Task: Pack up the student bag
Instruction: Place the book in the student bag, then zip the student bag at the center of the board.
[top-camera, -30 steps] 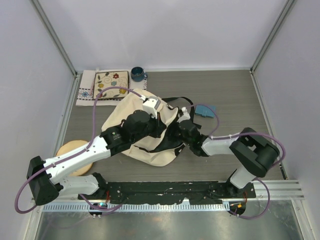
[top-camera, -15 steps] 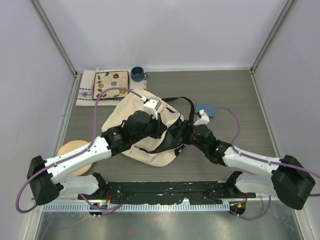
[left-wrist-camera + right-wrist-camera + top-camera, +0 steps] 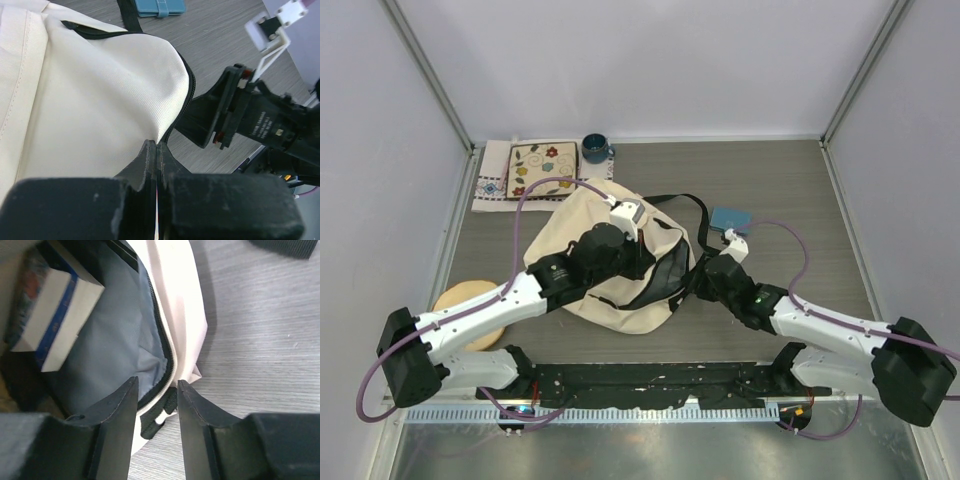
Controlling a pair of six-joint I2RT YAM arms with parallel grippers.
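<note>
Right end effector (image 3: 156, 385) narrower, farther right

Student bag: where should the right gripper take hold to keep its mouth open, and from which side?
Grip the zippered rim at the right end of the student bag, coming from the right: there it stands up as a thin fabric edge, lying between the open fingers of the right gripper.
</note>
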